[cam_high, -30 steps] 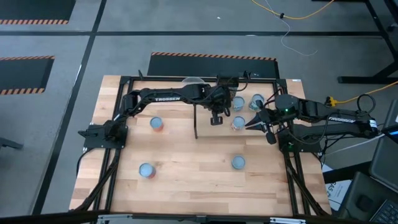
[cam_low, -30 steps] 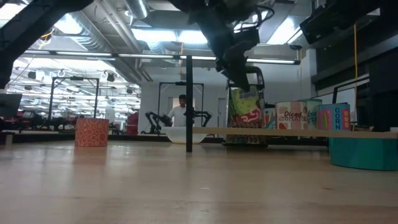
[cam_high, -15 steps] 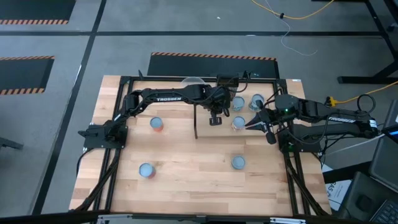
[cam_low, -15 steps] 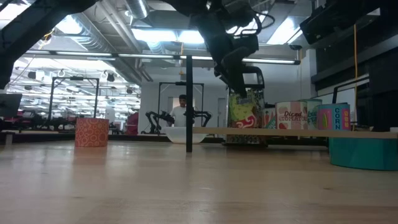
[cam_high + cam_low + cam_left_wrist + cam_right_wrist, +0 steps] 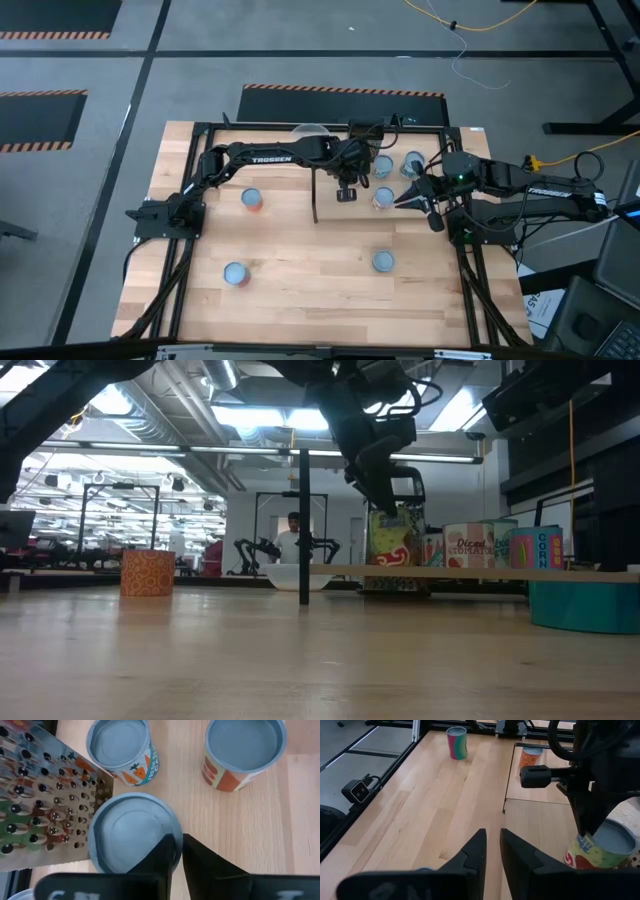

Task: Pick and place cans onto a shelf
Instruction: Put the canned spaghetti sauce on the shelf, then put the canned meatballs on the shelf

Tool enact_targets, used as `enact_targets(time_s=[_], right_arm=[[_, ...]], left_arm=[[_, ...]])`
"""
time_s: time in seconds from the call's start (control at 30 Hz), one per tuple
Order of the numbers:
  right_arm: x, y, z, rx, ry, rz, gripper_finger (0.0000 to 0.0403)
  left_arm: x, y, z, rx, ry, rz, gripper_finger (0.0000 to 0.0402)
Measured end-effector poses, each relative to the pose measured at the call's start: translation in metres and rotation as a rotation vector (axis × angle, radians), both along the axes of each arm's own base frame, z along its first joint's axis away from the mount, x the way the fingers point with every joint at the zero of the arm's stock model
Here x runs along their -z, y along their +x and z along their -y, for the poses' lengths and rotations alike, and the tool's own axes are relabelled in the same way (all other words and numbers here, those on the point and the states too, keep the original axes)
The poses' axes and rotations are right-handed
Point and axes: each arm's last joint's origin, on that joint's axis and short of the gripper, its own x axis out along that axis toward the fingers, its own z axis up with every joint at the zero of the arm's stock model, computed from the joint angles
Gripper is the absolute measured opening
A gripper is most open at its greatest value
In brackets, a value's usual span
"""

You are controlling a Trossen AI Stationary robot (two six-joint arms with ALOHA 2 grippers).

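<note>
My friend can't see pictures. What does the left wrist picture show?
The left claw sits right over the round blue-grey top of a can, its two dark fingers close together. Two more cans, one with carrots and one orange, stand beyond on the pale wooden shelf, beside a holey metal grater.

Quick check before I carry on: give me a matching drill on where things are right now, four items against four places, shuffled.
Things:
1. left gripper
2. right gripper
3. bowl
4. grater

Places:
a. at the far edge of the table
b. next to the can under the left gripper
c. reaching in from the table's right side
d. directly above a can

Pairs: 1-d, 2-c, 3-a, 4-b
</note>
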Motion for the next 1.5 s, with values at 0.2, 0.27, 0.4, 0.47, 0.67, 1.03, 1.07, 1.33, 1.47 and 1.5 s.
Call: enact_targets(time_s=[0.2, 0.27, 0.4, 0.47, 0.67, 1.03, 1.07, 1.33, 1.47, 1.5], right_arm=[[0.000, 0.000, 0.000, 0.000, 0.000, -0.002, 0.0060], [0.001, 0.000, 0.000, 0.000, 0.001, -0.007, 0.0060], [0.002, -0.001, 0.000, 0.000, 0.003, -0.019, 0.0060], [0.002, -0.001, 0.000, 0.000, 0.004, -0.029, 0.0060], [0.003, -0.002, 0.000, 0.000, 0.005, -0.037, 0.0060], [0.003, -0.002, 0.000, 0.000, 0.005, -0.037, 0.0060], [0.003, -0.002, 0.000, 0.000, 0.005, -0.037, 0.0060], [0.003, -0.002, 0.000, 0.000, 0.006, -0.040, 0.0060], [0.003, -0.002, 0.000, 0.000, 0.006, -0.041, 0.0060], [0.004, -0.002, 0.000, 0.000, 0.006, -0.044, 0.0060]], left_arm=[[0.000, 0.001, 0.000, 0.000, 0.001, 0.007, 0.0048], [-0.001, 0.001, 0.000, 0.000, 0.002, 0.015, 0.0053], [-0.001, 0.002, 0.000, 0.000, 0.003, 0.025, 0.0062], [-0.002, 0.002, 0.001, 0.001, 0.003, 0.029, 0.0067], [-0.002, 0.003, 0.004, 0.007, 0.003, 0.030, 0.0088], [-0.045, 0.006, 0.011, -0.010, 0.063, 0.100, 0.0095], [-0.054, 0.005, 0.013, -0.003, 0.061, 0.115, 0.0095], [-0.121, -0.029, 0.045, 0.052, 0.060, 0.157, 0.0095], [-0.143, -0.058, 0.059, 0.032, 0.023, 0.113, 0.0095], [-0.145, -0.065, 0.063, 0.026, 0.010, 0.082, 0.0095]])
